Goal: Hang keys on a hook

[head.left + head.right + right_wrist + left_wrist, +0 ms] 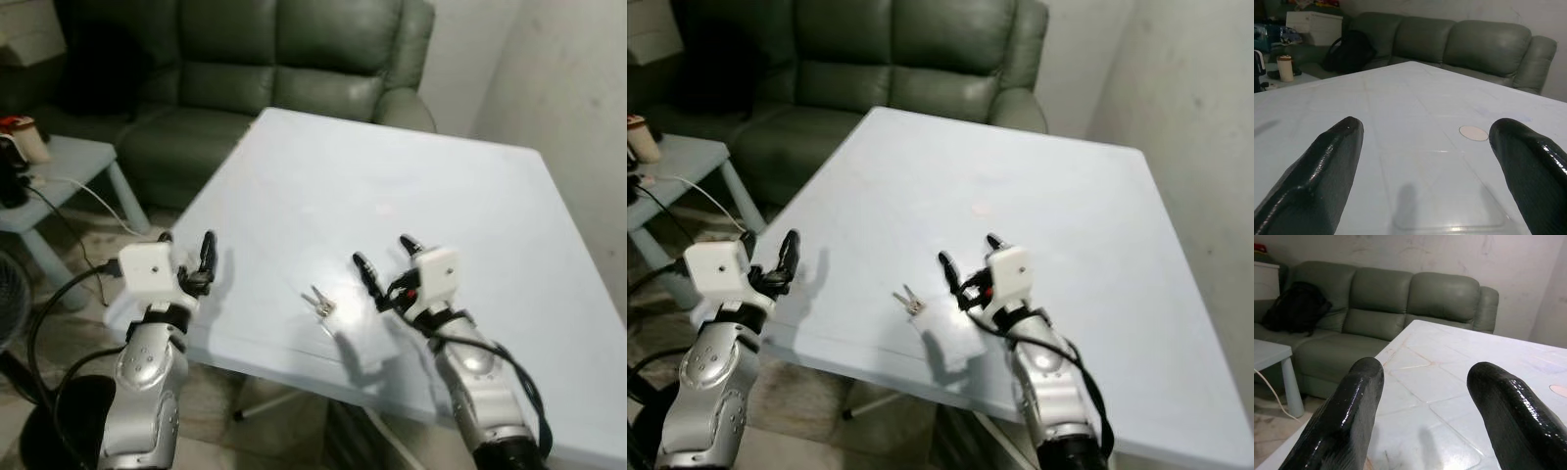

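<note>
A small bunch of silver keys (321,304) lies flat on the pale blue table (392,186), near its front edge. My right gripper (382,251) hovers just right of the keys, low over the tabletop. Its two black fingers (1327,161) are spread wide and hold nothing. My left gripper (186,243) is at the table's front left corner, well left of the keys. It is open too, and its fingers (1352,401) point across the table toward the sofa.
A green leather sofa (294,59) stands behind the table with a black bag (1295,308) on it. At the far left, a low side table (69,162) carries a cup (639,137) and a white cable. A wall (578,88) runs along the right. A pale round spot (1473,132) marks the tabletop.
</note>
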### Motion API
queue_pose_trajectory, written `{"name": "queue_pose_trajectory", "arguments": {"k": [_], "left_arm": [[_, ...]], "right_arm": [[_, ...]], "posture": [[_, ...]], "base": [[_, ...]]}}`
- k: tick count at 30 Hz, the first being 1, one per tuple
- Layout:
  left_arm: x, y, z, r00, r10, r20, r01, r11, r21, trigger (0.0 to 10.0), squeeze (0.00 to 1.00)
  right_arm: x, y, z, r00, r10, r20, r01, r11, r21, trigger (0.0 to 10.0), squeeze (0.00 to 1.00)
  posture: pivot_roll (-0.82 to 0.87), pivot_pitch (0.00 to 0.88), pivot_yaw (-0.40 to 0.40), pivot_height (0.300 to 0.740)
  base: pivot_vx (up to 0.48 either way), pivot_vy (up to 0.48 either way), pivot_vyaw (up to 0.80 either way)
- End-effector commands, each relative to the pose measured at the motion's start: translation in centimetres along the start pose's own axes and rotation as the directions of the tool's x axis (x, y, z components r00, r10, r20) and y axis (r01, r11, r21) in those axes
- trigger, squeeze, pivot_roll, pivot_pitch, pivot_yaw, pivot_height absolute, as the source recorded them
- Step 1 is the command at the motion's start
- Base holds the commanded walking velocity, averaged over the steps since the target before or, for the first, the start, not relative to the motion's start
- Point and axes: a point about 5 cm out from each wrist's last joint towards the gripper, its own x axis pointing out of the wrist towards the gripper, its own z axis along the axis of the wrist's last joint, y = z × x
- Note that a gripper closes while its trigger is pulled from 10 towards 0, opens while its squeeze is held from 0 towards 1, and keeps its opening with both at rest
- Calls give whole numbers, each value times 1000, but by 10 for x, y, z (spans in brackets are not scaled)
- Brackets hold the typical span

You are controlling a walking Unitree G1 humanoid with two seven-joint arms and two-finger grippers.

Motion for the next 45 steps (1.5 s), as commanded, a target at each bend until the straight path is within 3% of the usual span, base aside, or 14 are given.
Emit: {"name": "queue_pose_trajectory", "arguments": {"k": [1, 17, 28, 31, 45], "left_arm": [[-1, 4, -2, 1000, 4, -9, -4, 1000, 2, 10000, 0], [-2, 3, -5, 1000, 0, -14, 0, 1000, 11, 10000, 0], [-8, -4, -12, 998, -55, -44, 56, 998, 26, 10000, 0], [-5, 0, -9, 999, -22, -40, 21, 1000, -18, 10000, 0], [-4, 1, -8, 999, -27, -37, 27, 1000, -12, 10000, 0]], "right_arm": [[5, 5, 4, 1000, 18, 16, -18, 1000, 5, 10000, 0], [4, 3, 4, 1000, 14, 14, -14, 1000, -3, 10000, 0], [4, 2, 5, 1000, 14, 5, -14, 999, -31, 10000, 0], [4, 2, 5, 1000, 20, 5, -20, 999, -30, 10000, 0], [3, 4, 4, 1000, 23, 3, -23, 999, -28, 10000, 0]], "posture": [[-88, 0, -25, 724], [-91, 0, -31, 724], [-91, 0, -33, 724], [-88, 0, -36, 724], [-87, 0, -34, 724]], "base": [[0, 0, 0], [0, 0, 0], [0, 0, 0], [0, 369, 0], [0, 476, 0]]}}
